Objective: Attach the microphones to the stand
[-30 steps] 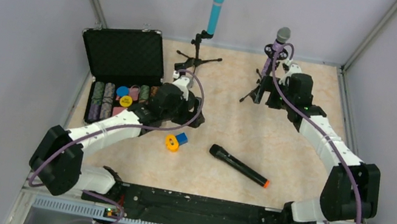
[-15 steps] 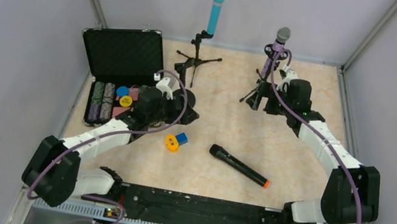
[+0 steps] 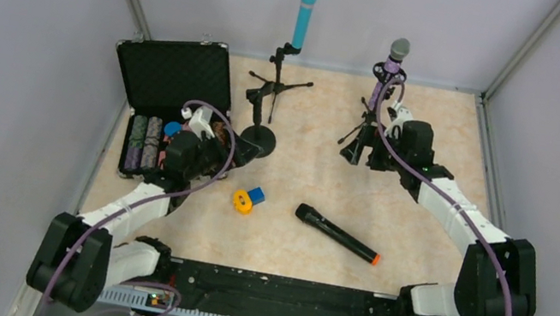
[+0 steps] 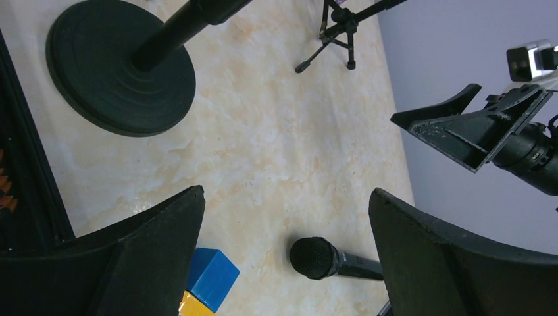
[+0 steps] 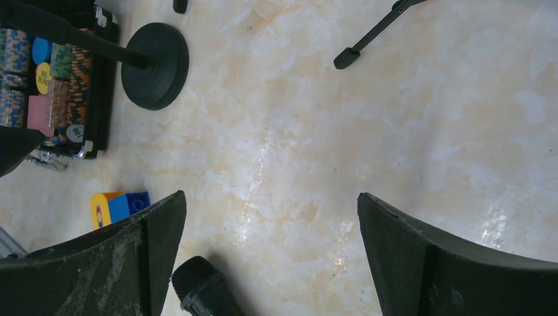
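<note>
Ahead of left tool (image 4: 286,192), black microphone (image 4: 332,261)

So the light-blue mic (image 3: 306,10) is standing straight up in a black tripod stand (image 3: 276,83) at the back of the desk (image 3: 437,134), head on top. To its right, the glittery purple mic (image 3: 398,53) with the silver grille sits upright in a second tripod stand (image 3: 362,129), though that one is partly hidden. The black mic (image 3: 335,233) lies flat on the desk near the front, head pointing left and orange end pointing right and nearer. A round-base stand (image 3: 258,141) stands left of centre, well apart from it.
</note>
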Motion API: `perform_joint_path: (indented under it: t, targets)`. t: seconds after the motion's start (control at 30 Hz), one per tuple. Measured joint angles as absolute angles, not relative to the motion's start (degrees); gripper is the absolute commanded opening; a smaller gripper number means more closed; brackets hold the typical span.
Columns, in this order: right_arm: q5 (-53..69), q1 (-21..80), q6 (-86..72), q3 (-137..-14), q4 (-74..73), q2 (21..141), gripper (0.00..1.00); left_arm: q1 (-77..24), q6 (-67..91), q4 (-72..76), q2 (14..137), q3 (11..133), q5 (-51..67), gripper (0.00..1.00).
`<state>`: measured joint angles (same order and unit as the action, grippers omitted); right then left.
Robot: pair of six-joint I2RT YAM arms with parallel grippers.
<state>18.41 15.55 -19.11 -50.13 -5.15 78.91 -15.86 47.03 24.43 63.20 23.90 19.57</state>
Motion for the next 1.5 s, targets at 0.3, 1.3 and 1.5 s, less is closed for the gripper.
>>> perform_joint_path:
  t: [0.3,1.3,1.5]
  targets:
    - [18.79,16.36,-19.33,-47.22,-4.25,78.94,0.99,-13.63,46.54,24.03,57.82,22.98,17.72,0.99]
    - [20.29,17.15,-19.68,-43.92,-2.92,75.79,0.99,-13.37,16.99,-3.84,68.97,64.90,13.58,0.97]
    - [20.69,17.17,-19.59,-43.92,-3.11,75.79,0.99,-13.37,13.08,-13.19,77.52,81.23,15.64,0.99]
